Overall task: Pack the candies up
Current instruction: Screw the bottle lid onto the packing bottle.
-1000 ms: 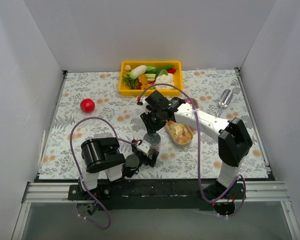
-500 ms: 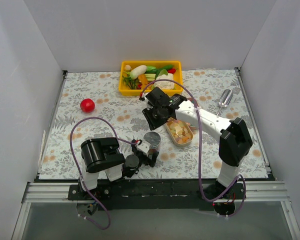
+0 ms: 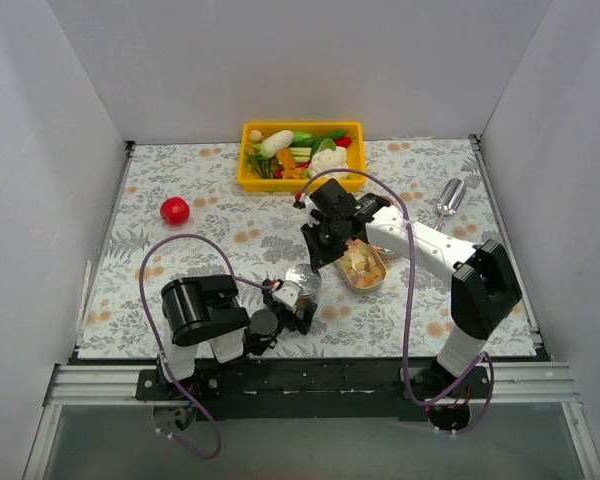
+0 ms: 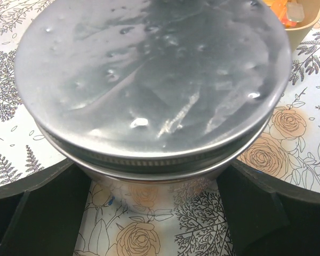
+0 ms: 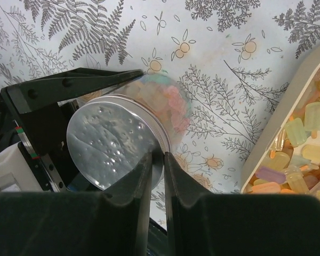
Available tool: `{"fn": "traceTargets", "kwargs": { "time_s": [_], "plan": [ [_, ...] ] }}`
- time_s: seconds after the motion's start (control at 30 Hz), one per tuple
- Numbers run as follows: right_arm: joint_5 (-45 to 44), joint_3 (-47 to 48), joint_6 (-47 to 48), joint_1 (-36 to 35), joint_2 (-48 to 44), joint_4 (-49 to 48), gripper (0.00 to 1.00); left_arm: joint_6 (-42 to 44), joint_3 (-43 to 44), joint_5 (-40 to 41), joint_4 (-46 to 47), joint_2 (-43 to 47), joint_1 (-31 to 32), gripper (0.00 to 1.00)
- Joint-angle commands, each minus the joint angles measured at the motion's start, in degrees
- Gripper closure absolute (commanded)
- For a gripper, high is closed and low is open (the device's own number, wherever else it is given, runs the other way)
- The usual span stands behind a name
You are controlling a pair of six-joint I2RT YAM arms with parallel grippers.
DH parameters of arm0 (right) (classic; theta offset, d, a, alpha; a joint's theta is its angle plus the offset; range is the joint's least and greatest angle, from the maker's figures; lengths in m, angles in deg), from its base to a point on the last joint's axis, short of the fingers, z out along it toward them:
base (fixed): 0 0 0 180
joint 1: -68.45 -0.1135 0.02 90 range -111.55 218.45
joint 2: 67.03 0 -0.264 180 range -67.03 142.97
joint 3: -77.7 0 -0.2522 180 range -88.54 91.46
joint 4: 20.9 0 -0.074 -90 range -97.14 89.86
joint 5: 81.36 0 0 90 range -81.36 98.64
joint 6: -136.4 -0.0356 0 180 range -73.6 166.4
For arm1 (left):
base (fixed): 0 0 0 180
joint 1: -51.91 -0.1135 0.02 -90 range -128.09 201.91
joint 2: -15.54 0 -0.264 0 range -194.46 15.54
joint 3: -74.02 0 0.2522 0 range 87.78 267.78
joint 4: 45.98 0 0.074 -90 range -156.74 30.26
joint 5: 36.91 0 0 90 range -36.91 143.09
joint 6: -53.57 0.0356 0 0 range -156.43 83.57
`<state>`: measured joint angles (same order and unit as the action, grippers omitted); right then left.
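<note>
If loosely lidded, could spill candies [image 5: 168, 101] from the jar [image 5: 113, 143] clamped in wide left jaws; right jaws narrow, empty

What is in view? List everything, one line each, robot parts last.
clear jar with silver lid: one, upright, near centre
pastel candies: many, pink, blue, green, inside the jar
beige oval tray: one, right of jar
lolly-shaped sweets: many, orange, yellow, purple, in tray
yellow plastic bin: one, far centre
toy vegetables: several, mixed colours, in bin
red ball: one, left side
metal scoop: one, silver, far right
floral tablecloth: one, white-patterned, under everything
left gripper: black, shut on jar
right gripper: black, near jar, jaws a narrow gap apart, empty
</note>
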<state>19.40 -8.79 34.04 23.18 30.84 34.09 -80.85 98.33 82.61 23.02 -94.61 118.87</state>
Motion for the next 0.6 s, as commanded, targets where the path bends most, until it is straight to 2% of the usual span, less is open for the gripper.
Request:
{"fn": "traceTargets", "kwargs": {
  "time_s": [0.0, 0.2, 0.57],
  "plan": [
    [4.35, -2.57, -0.73, 0.19, -2.41, -0.8, 0.84, 0.13, -4.48, -1.04, 16.74, -4.72, -0.34, 0.17],
    [5.67, -6.26, -1.79, 0.19, -4.08, -0.8, 0.99, -0.05, -3.43, -0.08, 13.15, -3.94, -0.34, 0.18],
    [13.49, -15.93, -6.27, -0.16, -11.37, -4.84, 0.99, -0.31, -1.84, -0.78, 11.9, -4.72, -0.34, 0.18]
  ]
}}
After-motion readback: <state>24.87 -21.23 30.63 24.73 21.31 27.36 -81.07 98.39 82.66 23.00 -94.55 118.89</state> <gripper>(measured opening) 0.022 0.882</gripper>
